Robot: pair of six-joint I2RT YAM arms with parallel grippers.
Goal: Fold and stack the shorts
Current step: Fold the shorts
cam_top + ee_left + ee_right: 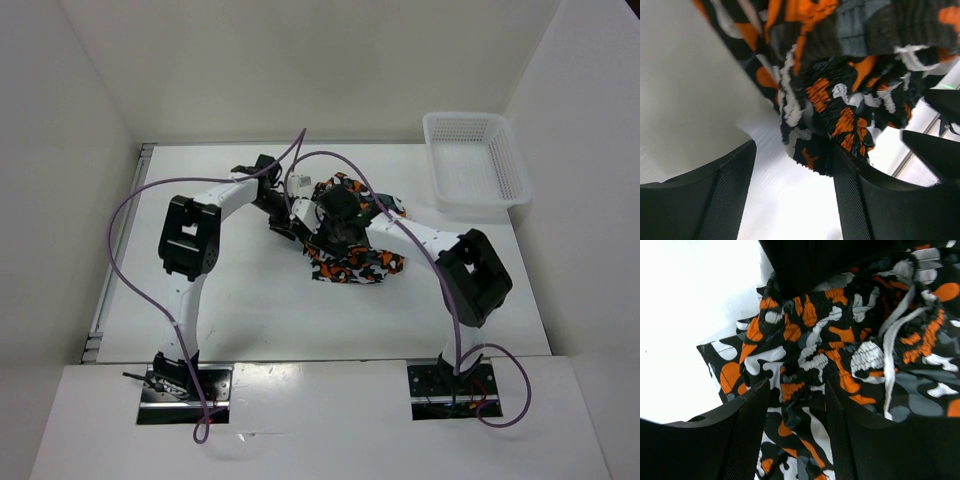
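The shorts (355,265), in an orange, black, grey and white blotch print, lie bunched in the middle of the table. My right gripper (336,222) is over their upper part. In the right wrist view its jaws (797,430) are part open over a raised fold of the shorts (805,365) beside the gathered waistband and white drawstring. My left gripper (297,222) is just left of the shorts. In the left wrist view it (794,200) is open with bare table between the fingers. The crumpled waistband (840,105) hangs above and touches the right finger (860,200).
A white plastic mesh basket (475,160) stands at the back right of the table. White walls close in the table at the back and on both sides. Purple cables loop over both arms above the shorts.
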